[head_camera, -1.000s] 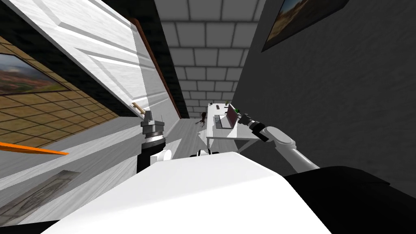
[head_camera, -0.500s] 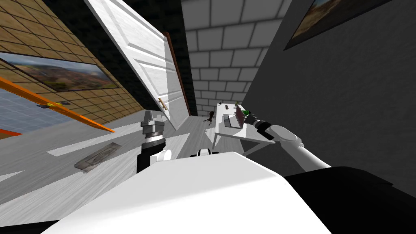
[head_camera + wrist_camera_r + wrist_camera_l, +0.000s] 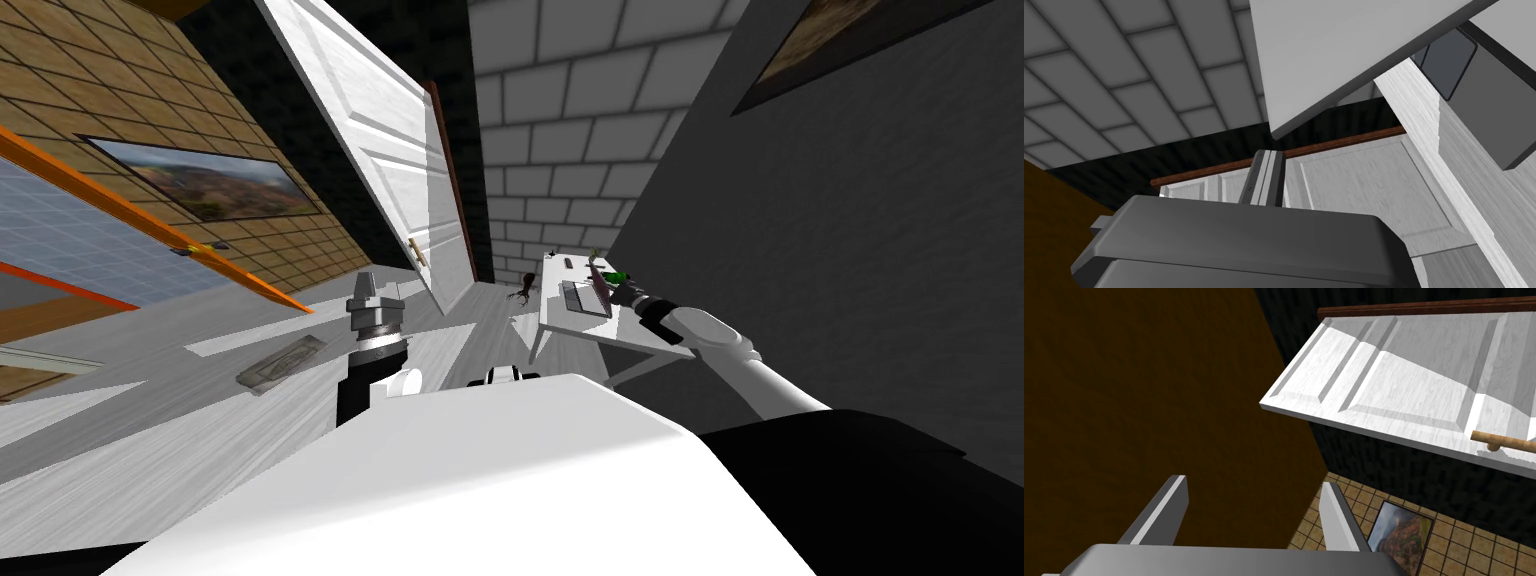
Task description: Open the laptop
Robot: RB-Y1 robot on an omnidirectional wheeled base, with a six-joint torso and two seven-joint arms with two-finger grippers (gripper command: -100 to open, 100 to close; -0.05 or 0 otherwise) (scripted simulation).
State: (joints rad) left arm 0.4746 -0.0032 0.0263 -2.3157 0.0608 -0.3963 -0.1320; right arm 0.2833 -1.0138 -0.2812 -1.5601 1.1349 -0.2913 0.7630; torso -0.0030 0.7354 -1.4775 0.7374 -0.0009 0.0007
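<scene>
The raised lid of the laptop (image 3: 590, 295) is found just beside the nearer right gripper (image 3: 1269, 154) (fingers pressed together, nothing held), on its inner side.

The left tool (image 3: 1253, 484), fingers apart, faces a white door (image 3: 1404, 388).

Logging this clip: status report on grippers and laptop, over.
Left gripper raised, fingers open, idle. Right gripper shut, at laptop lid's edge. Lid raised, standing off base, on white desk. Small green thing beside that gripper.
</scene>
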